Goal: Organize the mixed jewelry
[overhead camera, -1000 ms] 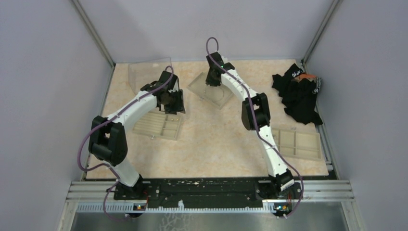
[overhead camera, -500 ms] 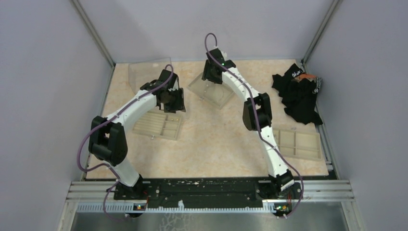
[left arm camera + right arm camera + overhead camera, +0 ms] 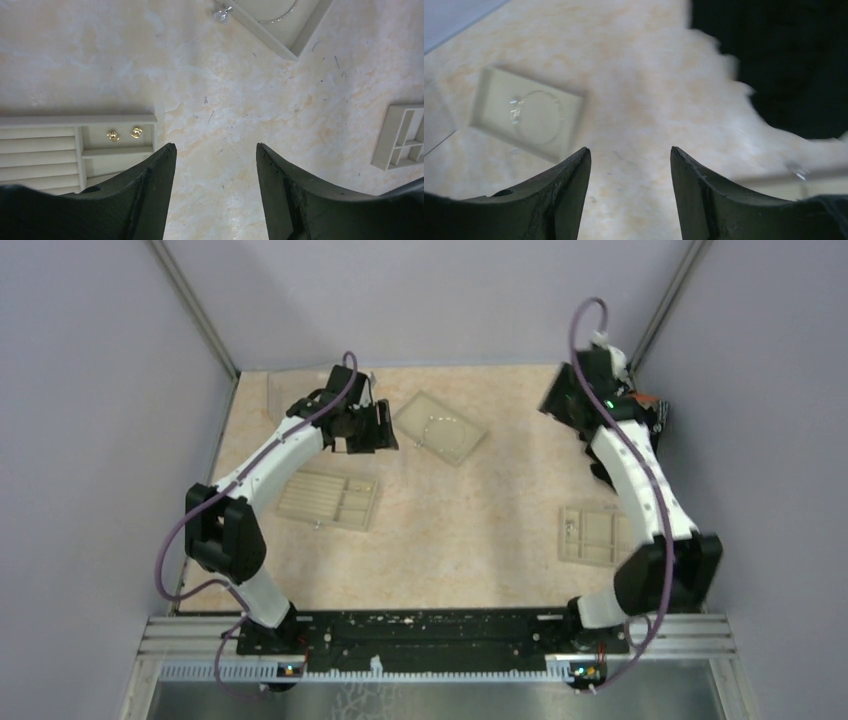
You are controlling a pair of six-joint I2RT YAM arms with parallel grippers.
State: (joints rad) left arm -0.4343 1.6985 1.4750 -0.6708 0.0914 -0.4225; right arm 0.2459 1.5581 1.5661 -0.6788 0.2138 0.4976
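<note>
Since a second ago the right arm has swung away from the flat tray (image 3: 418,415) to the far right, and the left arm has edged farther and rightward. The right gripper (image 3: 629,151) hangs over bare table (image 3: 470,530) beside the black cloth (image 3: 784,60), its fingers spread with nothing between them. The left gripper (image 3: 215,147) hovers over the table just left of the flat tray, fingers likewise spread and empty.

The loop (image 3: 446,431) lies inside the flat tray at the far middle. A small silvery piece (image 3: 222,13) sits at the middle of that tray's near-left side; whether it is on the rim or on the table cannot be told. Two gold studs (image 3: 124,134) lie side by side in a small compartment of the left tray (image 3: 310,495). The right tray (image 3: 590,540) lies at the near right, partly hidden by the right arm. The right wrist view is blurred.
</note>
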